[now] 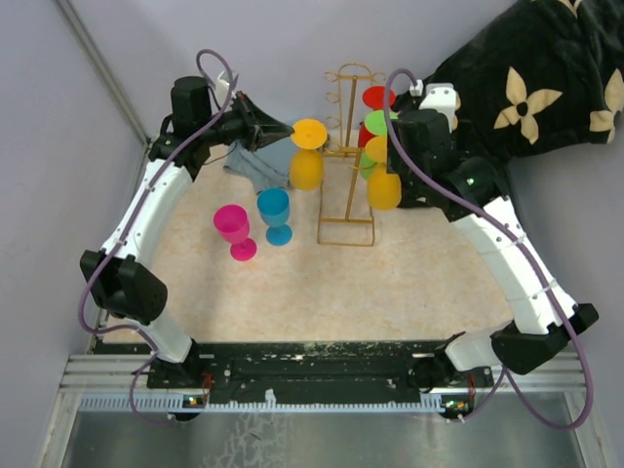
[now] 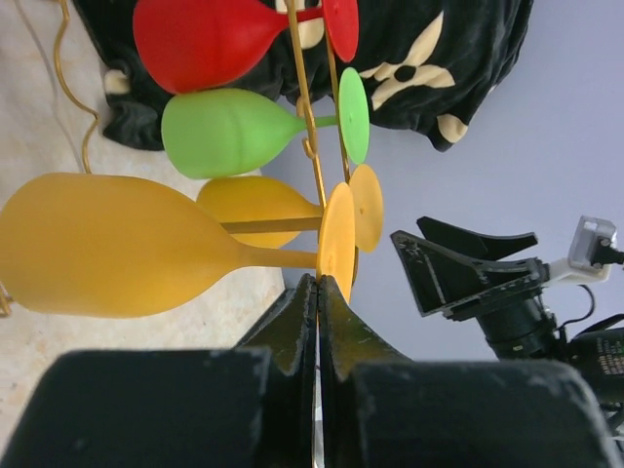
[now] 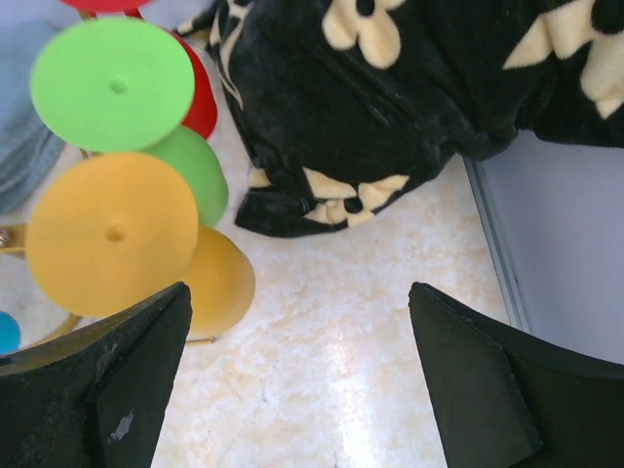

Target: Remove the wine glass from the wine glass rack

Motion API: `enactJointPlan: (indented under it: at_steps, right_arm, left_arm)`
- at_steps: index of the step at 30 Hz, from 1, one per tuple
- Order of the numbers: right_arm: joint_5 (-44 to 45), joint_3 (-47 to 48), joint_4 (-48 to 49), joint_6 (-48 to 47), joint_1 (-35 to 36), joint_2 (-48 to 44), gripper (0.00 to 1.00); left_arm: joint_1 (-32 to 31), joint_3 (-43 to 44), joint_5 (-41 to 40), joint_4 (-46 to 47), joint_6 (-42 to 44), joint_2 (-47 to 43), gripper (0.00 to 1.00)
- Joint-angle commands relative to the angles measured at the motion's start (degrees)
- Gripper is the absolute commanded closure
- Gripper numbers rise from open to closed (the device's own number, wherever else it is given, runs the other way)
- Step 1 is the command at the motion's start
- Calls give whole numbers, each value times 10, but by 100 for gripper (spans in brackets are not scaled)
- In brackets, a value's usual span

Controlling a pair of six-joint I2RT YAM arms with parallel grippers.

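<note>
Wine glass: the lower yellow one [image 3: 112, 234] on the rack's right side. It hangs bowl-down, its foot just past the tip of the right gripper's [image 3: 297, 292] rack-side finger and not yet between the fingers.
Handling: it looks like tinted plastic, so probably light, stiff and smooth enough to slip (less fragile than real glass, I'd judge).
Where to hold: the bowl or the stem below the foot is likely best, since the foot has to slide off its hook.
Right gripper: the fingers are spread wide and hold nothing.
Wine glass rack [image 2: 303, 97]: thin gold wire, likely to wobble if the glass is tugged sideways.
Neighbours: a green glass [image 2: 229, 132] and a red glass [image 2: 205, 39] hang further beyond the same fingertip.
Left gripper [image 2: 317, 292]: the fingers are pressed together. The foot of a second yellow glass [image 2: 117, 249] sits at their tips, and I cannot tell whether they touch it.
Farther out: a black blanket [image 3: 390, 97] lies beyond the right gripper's outer finger. A pink glass [image 1: 234, 226] and a blue glass [image 1: 275, 210] stand close together.
</note>
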Motion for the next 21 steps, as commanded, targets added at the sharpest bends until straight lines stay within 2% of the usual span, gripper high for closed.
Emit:
enactJointPlan:
  at_steps: [1, 7, 13, 17, 21]
  right_arm:
    - [-17, 76, 7, -12, -6, 15, 7]
    - [-63, 187, -23, -33, -7, 68, 7]
    - [-132, 310, -62, -41, -6, 135, 7]
    - [-183, 379, -72, -36, -8, 175, 7]
    - [-243, 386, -60, -19, -17, 193, 7]
  left_arm:
    - [32, 18, 31, 42, 52, -16, 100]
    - [77, 80, 62, -12, 162, 1, 100]
    - [80, 146, 57, -99, 351, -12, 100]
    - [76, 146, 55, -144, 458, -46, 100]
    - [53, 111, 44, -177, 571, -101, 100]
